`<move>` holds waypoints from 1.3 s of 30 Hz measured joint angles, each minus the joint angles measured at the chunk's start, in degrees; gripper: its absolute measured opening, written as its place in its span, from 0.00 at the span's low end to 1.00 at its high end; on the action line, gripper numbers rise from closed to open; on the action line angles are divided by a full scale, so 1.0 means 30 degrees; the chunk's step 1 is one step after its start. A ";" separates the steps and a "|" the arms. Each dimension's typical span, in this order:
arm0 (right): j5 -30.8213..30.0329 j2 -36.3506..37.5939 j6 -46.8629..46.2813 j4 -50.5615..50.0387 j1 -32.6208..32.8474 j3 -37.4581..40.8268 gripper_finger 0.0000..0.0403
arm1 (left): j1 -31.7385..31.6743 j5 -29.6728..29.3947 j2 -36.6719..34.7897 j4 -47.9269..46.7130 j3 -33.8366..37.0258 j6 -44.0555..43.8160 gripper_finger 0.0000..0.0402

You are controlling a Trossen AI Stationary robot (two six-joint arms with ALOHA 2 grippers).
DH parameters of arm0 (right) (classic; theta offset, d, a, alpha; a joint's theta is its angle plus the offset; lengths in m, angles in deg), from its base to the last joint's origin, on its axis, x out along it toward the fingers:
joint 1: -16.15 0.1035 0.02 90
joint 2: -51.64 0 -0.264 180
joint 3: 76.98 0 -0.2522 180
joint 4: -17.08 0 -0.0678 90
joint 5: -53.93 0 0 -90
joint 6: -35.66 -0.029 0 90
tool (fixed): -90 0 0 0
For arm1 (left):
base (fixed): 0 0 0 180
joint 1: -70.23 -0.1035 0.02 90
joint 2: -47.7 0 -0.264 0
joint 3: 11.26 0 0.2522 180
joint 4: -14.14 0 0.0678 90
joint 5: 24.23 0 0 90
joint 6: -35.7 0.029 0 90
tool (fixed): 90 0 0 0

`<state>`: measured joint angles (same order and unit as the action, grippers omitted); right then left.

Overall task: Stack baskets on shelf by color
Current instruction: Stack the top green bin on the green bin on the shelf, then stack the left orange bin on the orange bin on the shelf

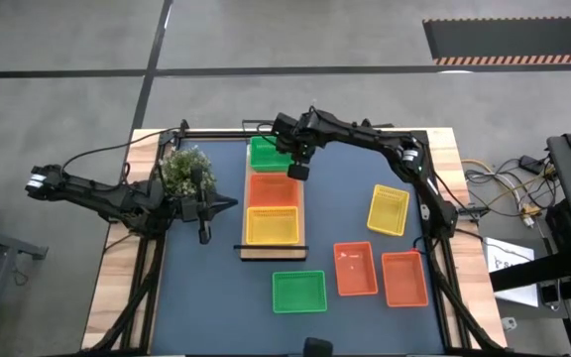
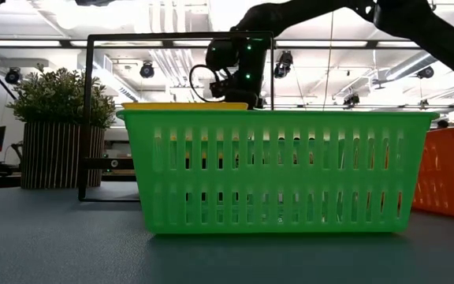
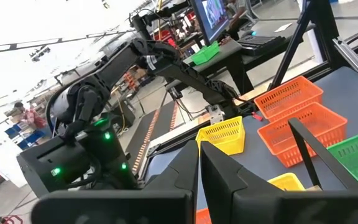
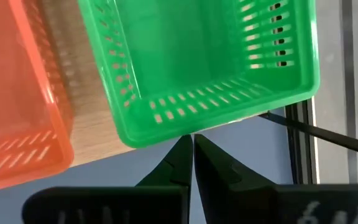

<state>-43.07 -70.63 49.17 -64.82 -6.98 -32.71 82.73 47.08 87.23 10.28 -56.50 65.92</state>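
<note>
High view: shelf lies lengthwise at the middle of the tabletop; on it, in a row, a green basket at the far end, an orange basket in the middle, a yellow basket at the near end.
Loose baskets: a second green basket, two more orange baskets and a second yellow basket sit on the tabletop to the right of the shelf and in front of it.
Right end effector: fingers pressed together, holding nothing, poised just outside the rim of the green basket on the shelf.
Left end effector: closed and empty, parked by the potted plant, away from the work.
Step in hand, as I judge it: the green basket looks set down; next comes fetching a loose basket.
Doing it well: lift clear of the rim before swinging away, open wide, grip one wall, and lower each basket squarely into its own colour.
Basket look: shallow, rectangular, slotted plastic walls, flared rim.
</note>
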 joint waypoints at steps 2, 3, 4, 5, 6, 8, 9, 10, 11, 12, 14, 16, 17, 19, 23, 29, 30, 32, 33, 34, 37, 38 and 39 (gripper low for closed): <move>-0.0100 0.0051 -0.0010 -0.0117 0.0000 -0.0069 0.02 | -0.0005 0.0000 0.0016 0.0004 0.0000 0.0000 0.00; -0.0146 0.0142 -0.0010 -0.0120 0.0000 -0.0093 0.02 | 0.0002 0.0000 0.0022 0.0003 0.0000 0.0000 0.00; -0.0162 0.0245 -0.0010 -0.0151 0.0002 -0.0098 0.02 | -0.0004 0.0000 0.0022 -0.0018 0.0000 0.0007 0.00; -0.0160 0.0409 -0.0035 -0.0221 0.0025 -0.0104 0.02 | -0.0005 0.0000 0.0029 -0.0006 0.0000 0.0000 0.00; -0.0169 0.0623 -0.0193 -0.0351 0.0054 -0.0104 0.02 | 0.0000 0.0000 0.0029 -0.0002 0.0000 0.0007 0.00; -0.0182 0.1121 -0.0672 -0.0765 0.0253 -0.0104 0.02 | -0.0005 0.0000 0.0029 0.0003 0.0000 0.0007 0.00; -0.0182 0.1422 -0.0848 -0.0984 0.0453 -0.0104 0.02 | -0.0003 0.0000 0.0029 -0.0005 0.0000 0.0007 0.00; -0.0169 0.1765 -0.1075 -0.1171 0.0686 -0.0084 0.02 | -0.0005 0.0000 0.0029 -0.0005 0.0000 0.0007 0.00; -0.0158 0.2105 -0.1213 -0.1314 0.1012 -0.0035 0.02 | -0.0005 0.0000 0.0029 0.0001 0.0000 0.0007 0.00; -0.0152 0.2480 -0.1394 -0.1488 0.1363 0.0027 0.02 | -0.0002 0.0000 0.0029 0.0003 0.0000 0.0007 0.00; -0.0095 0.3222 -0.1911 -0.1792 0.2140 0.0223 0.02 | -0.0005 0.0000 0.0035 -0.0001 0.0000 0.0007 0.00; -0.0091 0.4105 -0.2642 -0.1751 0.3038 0.0637 0.02 | -0.0005 0.0000 0.0061 0.0009 0.0000 -0.0008 0.00; -0.0084 0.4594 -0.3044 -0.1688 0.3544 0.0948 0.02 | -0.0005 0.0000 0.0074 0.0003 0.0000 -0.0069 0.00; -0.0064 0.5561 -0.4138 -0.1511 0.4572 0.1692 0.02 | -0.0005 0.0000 0.0152 0.0024 0.0000 -0.0102 0.00; -0.0029 0.7356 -0.7297 -0.1136 0.6857 0.3791 0.02 | -0.0001 0.0000 0.0168 0.0036 0.0000 -0.0113 0.00; 0.0309 0.9491 -1.3130 -0.0648 1.0113 0.6866 0.02 | -0.0005 0.0000 0.0182 0.0061 0.0000 -0.0342 0.00; 0.0587 0.9702 -1.4355 -0.0630 1.0485 0.7249 0.02 | -0.0005 0.0000 0.0195 0.0047 0.0000 -0.0361 0.00; 0.1385 0.9924 -1.6514 -0.0638 1.1122 0.7862 0.02 | -0.0001 0.0000 0.0237 0.0072 0.0000 -0.0372 0.00; 0.1697 1.0007 -1.7478 -0.0597 1.1473 0.8163 0.02 | -0.0005 -0.0002 0.0238 0.0068 0.0000 -0.0372 0.00; 0.1952 1.0020 -1.8525 -0.0606 1.1832 0.8458 0.02 | -0.0002 0.0000 0.0225 0.0084 0.0000 -0.0372 0.00; 0.2940 0.9911 -2.1578 -0.0608 1.2903 0.9135 0.02 | -0.0005 0.0000 0.0182 0.0334 0.0000 -0.0451 0.00; 0.3404 0.9803 -2.2348 -0.0628 1.3257 0.9276 0.02 | -0.0005 0.0000 0.0182 0.0433 -0.0006 -0.0465 0.00; 0.3803 0.9657 -2.3046 -0.0604 1.3593 0.9399 0.02 | -0.0005 0.0000 0.0182 0.0463 -0.0007 -0.0466 0.00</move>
<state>-31.66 -41.65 -19.97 -66.63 33.80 -4.51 82.72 47.08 87.78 11.67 -56.52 64.52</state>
